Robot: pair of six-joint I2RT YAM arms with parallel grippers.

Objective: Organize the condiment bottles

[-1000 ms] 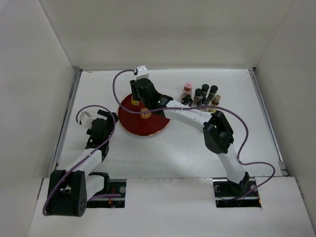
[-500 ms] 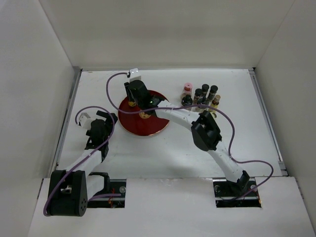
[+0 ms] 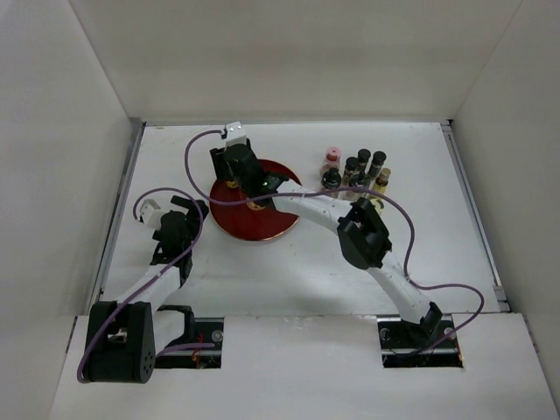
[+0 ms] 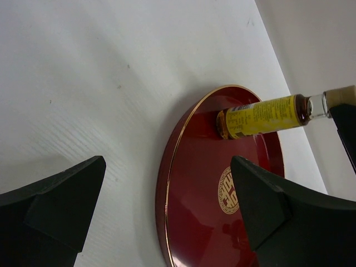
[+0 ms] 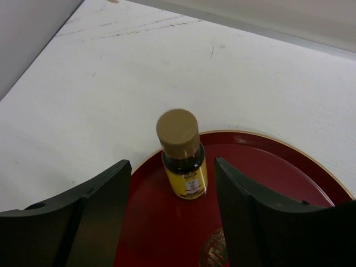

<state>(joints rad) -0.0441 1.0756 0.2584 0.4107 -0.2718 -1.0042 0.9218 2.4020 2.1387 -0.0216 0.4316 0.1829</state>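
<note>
A cream-capped bottle with a yellow label (image 5: 185,169) stands upright on the far left part of the round red tray (image 5: 278,161). My right gripper (image 5: 171,161) is open and the bottle stands just beyond its fingertips, apart from both. In the top view the right gripper (image 3: 232,175) hangs over the bottle (image 3: 231,185) on the tray (image 3: 271,223). My left gripper (image 4: 167,167) is open and empty, left of the tray (image 4: 194,183); the bottle (image 4: 261,115) shows there too. In the top view the left gripper (image 3: 185,210) is beside the tray's left rim.
Several other bottles stand in a cluster at the back right: a pink-capped one (image 3: 332,156) and black-capped ones (image 3: 363,159). The right arm's purple cable (image 3: 197,153) loops over the table behind the tray. Walls close the table on three sides.
The right arm has shifted slightly left, its gripper staying over the tray's far left part. The left arm has barely moved.
</note>
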